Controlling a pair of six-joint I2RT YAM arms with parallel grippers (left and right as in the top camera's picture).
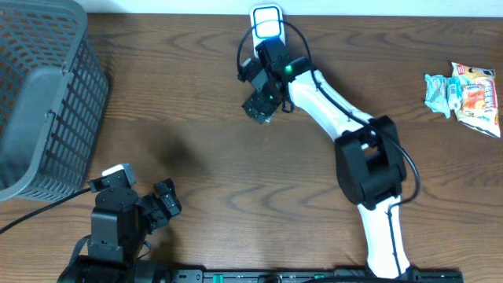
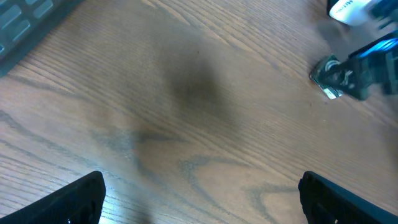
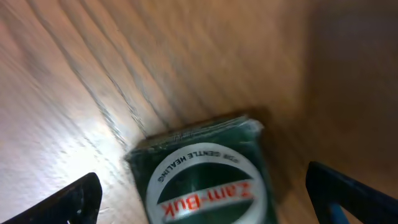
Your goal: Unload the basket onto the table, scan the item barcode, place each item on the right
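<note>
Both pincers stood apart, your left gripper (image 2: 202, 199) idle and your right gripper (image 3: 208, 198) poised over the green Zam-Buk box (image 3: 199, 168) on the table (image 1: 196, 118) near the scanner (image 1: 266, 21), so you needed to centre before closing.

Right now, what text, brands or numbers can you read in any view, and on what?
"Zam-Buk": red letters on the white band of the green box.
"GENTLE HEALING": small arc above it, partly blurred.
Snack packets: print too small to read.
White scanner: lettering blurred, unreadable.
</note>
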